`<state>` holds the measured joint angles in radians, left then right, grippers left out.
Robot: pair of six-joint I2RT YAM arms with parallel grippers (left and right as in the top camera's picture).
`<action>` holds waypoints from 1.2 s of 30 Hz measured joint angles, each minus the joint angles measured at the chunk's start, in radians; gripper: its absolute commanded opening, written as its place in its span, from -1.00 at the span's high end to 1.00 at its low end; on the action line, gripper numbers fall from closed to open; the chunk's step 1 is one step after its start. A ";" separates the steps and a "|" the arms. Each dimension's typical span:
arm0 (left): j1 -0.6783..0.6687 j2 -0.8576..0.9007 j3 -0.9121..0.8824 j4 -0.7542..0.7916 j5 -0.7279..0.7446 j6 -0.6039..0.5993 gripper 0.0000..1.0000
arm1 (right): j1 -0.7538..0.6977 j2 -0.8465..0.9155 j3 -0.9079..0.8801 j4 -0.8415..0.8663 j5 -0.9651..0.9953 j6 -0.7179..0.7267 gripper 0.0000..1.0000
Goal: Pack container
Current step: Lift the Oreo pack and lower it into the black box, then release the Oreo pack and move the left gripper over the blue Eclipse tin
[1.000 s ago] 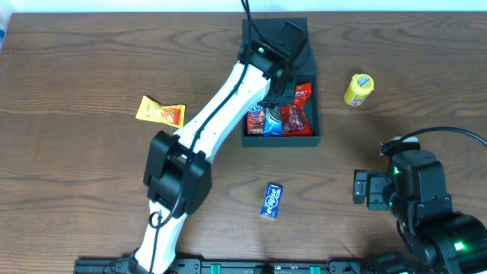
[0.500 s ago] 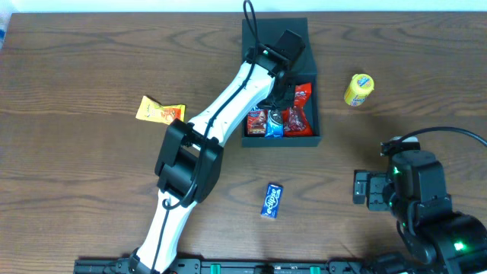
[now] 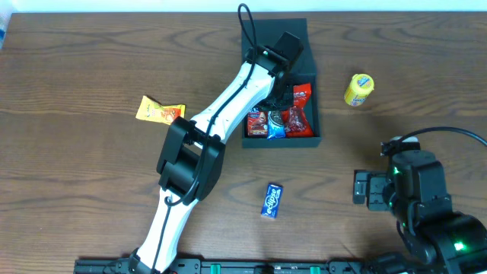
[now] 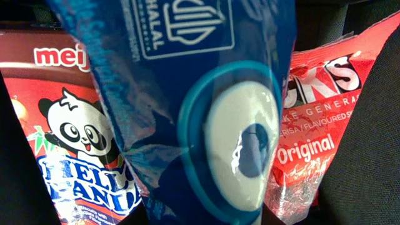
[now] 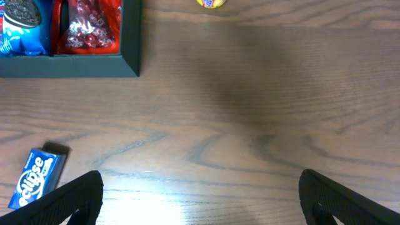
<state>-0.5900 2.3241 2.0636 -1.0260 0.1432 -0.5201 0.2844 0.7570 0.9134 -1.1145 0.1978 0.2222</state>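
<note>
The dark teal container [image 3: 281, 141] lies open at the back centre, its flap lid folded away from me. My left gripper [image 3: 277, 106] reaches down into it and is shut on a blue cookie packet [image 4: 206, 125], which stands between a Hello Panda packet [image 4: 69, 144] and a red candy packet [image 4: 312, 125]. In the overhead view the blue packet [image 3: 275, 126] sits in the container's front row. My right gripper [image 5: 200, 203] hovers open over bare wood at the right, with nothing between its fingers.
A blue gum box [image 3: 272, 200] lies on the table in front of the container. A yellow can [image 3: 358, 89] sits to the container's right, and an orange packet [image 3: 160, 113] lies to its left. Another red packet [image 3: 303, 93] rests inside the container.
The left arm's elbow has swung forward towards the container while its gripper stays inside with the blue packet, now a little lower. The right arm has not moved.
</note>
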 measured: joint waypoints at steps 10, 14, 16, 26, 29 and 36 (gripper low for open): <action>0.000 0.031 0.000 0.001 0.000 -0.006 0.27 | 0.000 0.000 0.000 0.000 0.000 0.000 -0.98; -0.001 0.031 0.000 -0.002 0.007 -0.002 -0.22 | 0.000 0.000 0.000 0.000 0.000 0.000 -0.99; -0.003 0.031 0.000 -0.002 0.009 -0.006 -0.47 | 0.000 0.000 0.000 0.000 0.000 0.000 -0.98; -0.016 0.031 0.053 -0.039 0.010 -0.003 -0.65 | 0.000 0.000 0.000 0.000 0.000 0.000 -0.99; -0.018 0.030 0.093 -0.068 0.010 0.003 -0.72 | 0.000 0.000 0.000 0.000 0.000 0.000 -0.98; -0.037 -0.038 0.153 -0.155 -0.021 0.020 -0.95 | 0.000 0.000 0.000 0.000 0.000 0.000 -0.98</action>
<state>-0.6273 2.2860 2.2169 -1.1809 0.1226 -0.4999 0.2844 0.7570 0.9134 -1.1145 0.1978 0.2222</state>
